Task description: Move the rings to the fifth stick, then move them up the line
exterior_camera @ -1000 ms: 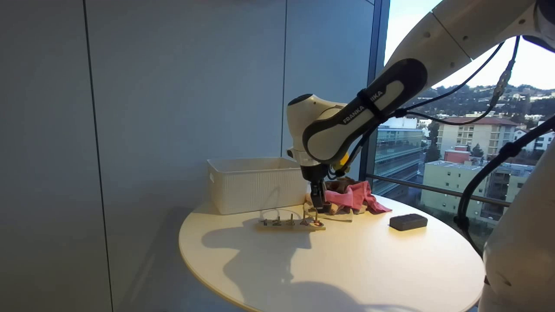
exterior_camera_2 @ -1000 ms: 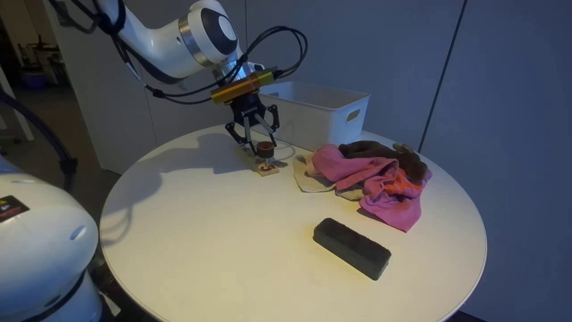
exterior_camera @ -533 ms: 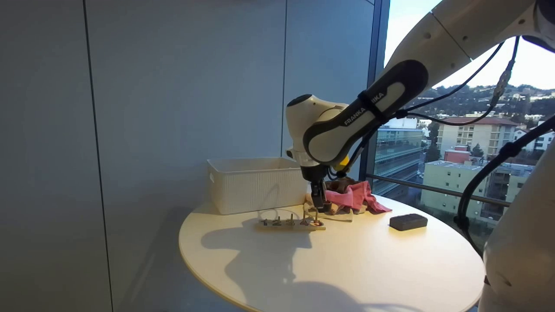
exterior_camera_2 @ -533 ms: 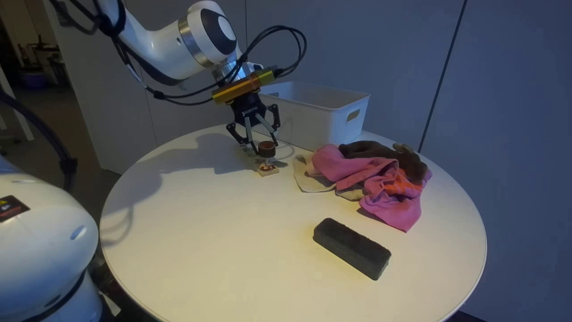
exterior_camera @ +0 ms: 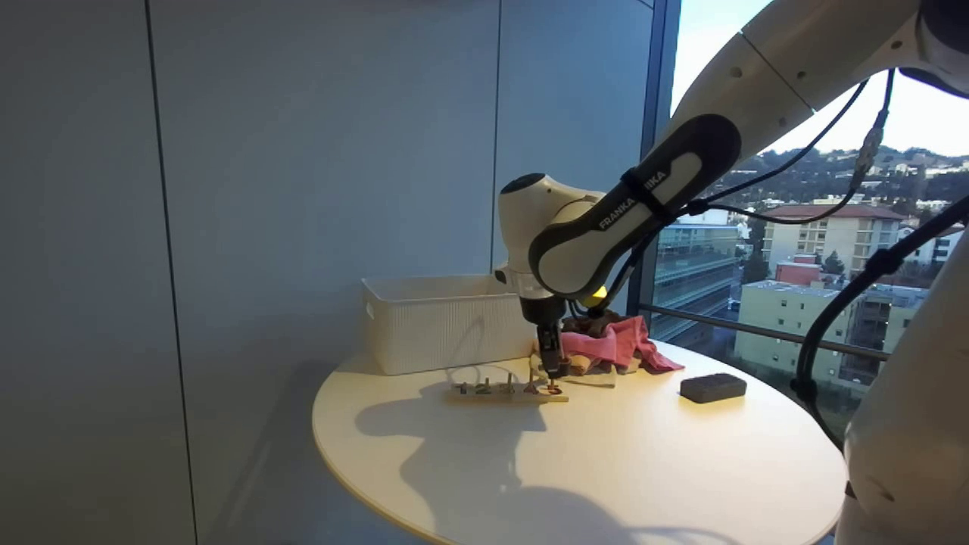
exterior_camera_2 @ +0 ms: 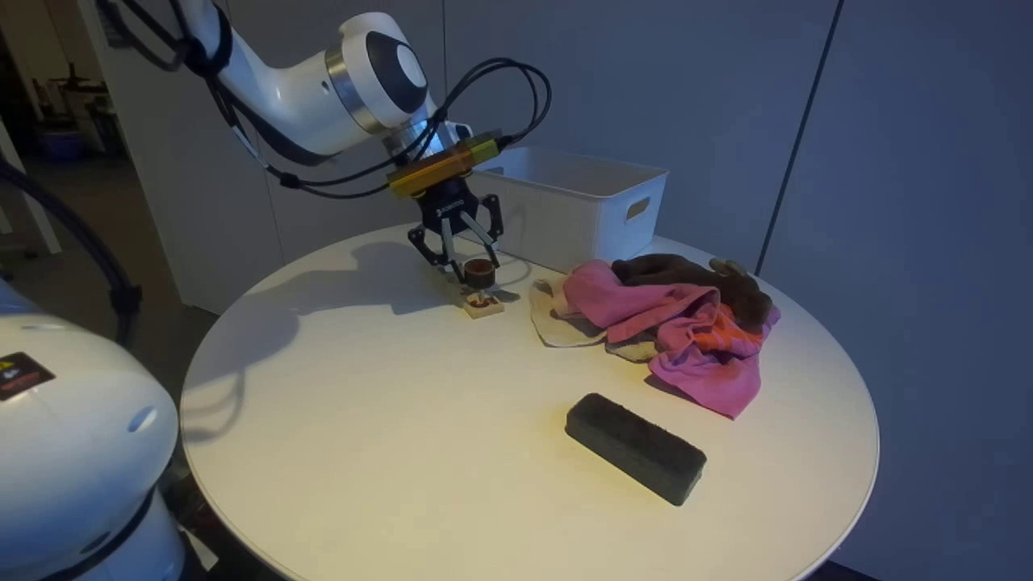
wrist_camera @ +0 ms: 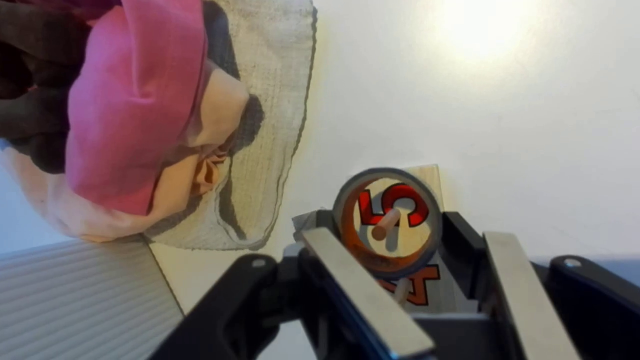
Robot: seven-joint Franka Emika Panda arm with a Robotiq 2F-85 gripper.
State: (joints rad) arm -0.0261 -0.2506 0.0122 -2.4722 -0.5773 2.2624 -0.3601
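Dark brown, a short cylindrical ring [exterior_camera_2: 479, 276] is sitting between our black fingers [wrist_camera: 464, 250], right of centre in the wrist view; we are gripping its outside, presumably leaving the hole free for the thin wooden fifth peg [wrist_camera: 387, 223] on the pale wooden rack [exterior_camera: 503, 398].

Showing dark brown outside, rusty orange inside on the ring [exterior_camera_2: 480, 276]. Bearing black-outlined red on the number 5 [wrist_camera: 402, 191] and orange-red on the number 4 [wrist_camera: 420, 290] of the pale tan rack [exterior_camera: 507, 399]. Pairing black with grey on the gripper [exterior_camera_2: 478, 270]. Near the far edge of the cream-white table [exterior_camera_2: 436, 452], running ribbed white along the box [exterior_camera: 447, 333]; further round, mixing pink, peach, brown and beige over the cloths [exterior_camera_2: 658, 303]. Farther in, appearing plain black on the block [exterior_camera_2: 636, 448].
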